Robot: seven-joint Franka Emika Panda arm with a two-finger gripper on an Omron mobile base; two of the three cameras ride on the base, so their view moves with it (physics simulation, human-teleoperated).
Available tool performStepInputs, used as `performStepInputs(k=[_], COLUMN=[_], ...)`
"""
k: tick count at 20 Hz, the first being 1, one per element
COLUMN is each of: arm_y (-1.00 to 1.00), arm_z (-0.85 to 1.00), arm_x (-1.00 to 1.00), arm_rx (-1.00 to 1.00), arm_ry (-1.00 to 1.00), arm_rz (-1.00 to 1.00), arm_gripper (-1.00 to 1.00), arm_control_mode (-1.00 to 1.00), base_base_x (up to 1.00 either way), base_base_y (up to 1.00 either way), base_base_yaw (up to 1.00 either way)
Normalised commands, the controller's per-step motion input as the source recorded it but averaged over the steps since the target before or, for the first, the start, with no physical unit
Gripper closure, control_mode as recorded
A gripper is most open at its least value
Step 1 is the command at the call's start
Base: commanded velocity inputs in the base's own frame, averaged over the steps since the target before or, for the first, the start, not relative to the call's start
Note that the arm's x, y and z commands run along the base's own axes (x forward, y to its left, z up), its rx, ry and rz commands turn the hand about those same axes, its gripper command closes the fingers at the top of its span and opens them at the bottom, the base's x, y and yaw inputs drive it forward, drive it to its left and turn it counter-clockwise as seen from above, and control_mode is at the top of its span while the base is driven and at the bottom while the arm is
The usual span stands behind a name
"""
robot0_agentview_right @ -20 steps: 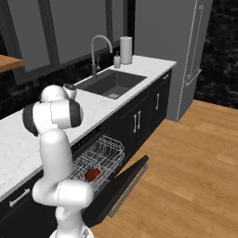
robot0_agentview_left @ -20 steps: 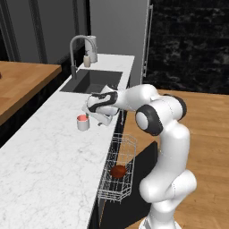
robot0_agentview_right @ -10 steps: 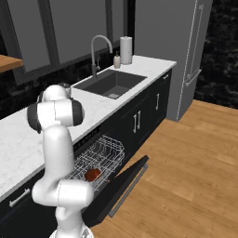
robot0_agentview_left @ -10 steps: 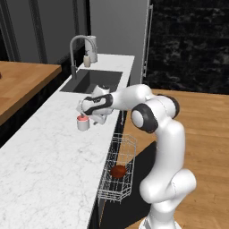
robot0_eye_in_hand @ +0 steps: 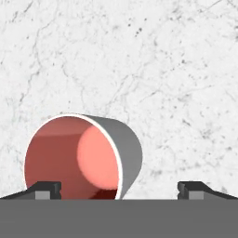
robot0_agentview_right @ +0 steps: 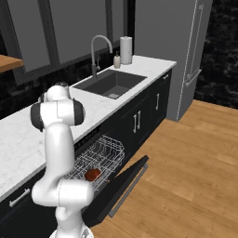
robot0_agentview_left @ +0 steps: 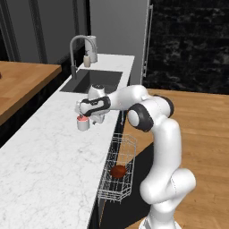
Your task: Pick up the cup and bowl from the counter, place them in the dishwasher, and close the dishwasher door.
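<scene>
Cup (robot0_agentview_left: 82, 123): short, pale grey-white outside, pinkish-red inside, standing upright on the white marble counter (robot0_agentview_left: 44, 170), nearer its front edge than its back and short of the sink (robot0_agentview_left: 94, 80). Just above it hangs the hand (robot0_agentview_left: 86, 117), jaws spread wide and holding nothing. In the hand view the cup (robot0_eye_in_hand: 83, 155) sits toward one fingertip (robot0_eye_in_hand: 46, 189), not centred between the two. Down in the dishwasher (robot0_agentview_right: 100, 162), the reddish-brown bowl (robot0_agentview_left: 118, 171) lies in the wire rack, and the dishwasher door (robot0_agentview_right: 123, 186) is lowered.

White marble counter (robot0_agentview_left: 53, 161) carries cup (robot0_agentview_left: 82, 123), upright, near front edge.
</scene>
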Motion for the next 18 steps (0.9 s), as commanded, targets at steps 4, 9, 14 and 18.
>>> performStepInputs(k=[4, 9, 14, 18], arm_y=[0.0, 0.0, 0.0, -0.05], arm_z=[-0.23, -0.24, -0.22, -0.04], arm_x=[0.08, 0.16, 0.1, -0.04], arm_rx=[-0.07, -0.05, -0.05, -0.01], arm_ry=[0.02, 0.02, 0.05, 0.02], arm_rz=[0.0, 0.0, 0.0, 0.0], arm_gripper=[-1.0, -1.0, 1.0, 1.0], arm_control_mode=[-1.0, -1.0, -1.0, -1.0], base_base_x=[0.0, 0.0, 0.0, 0.0], base_base_y=[0.0, 0.0, 0.0, 0.0], base_base_yaw=[0.0, 0.0, 0.0, 0.0])
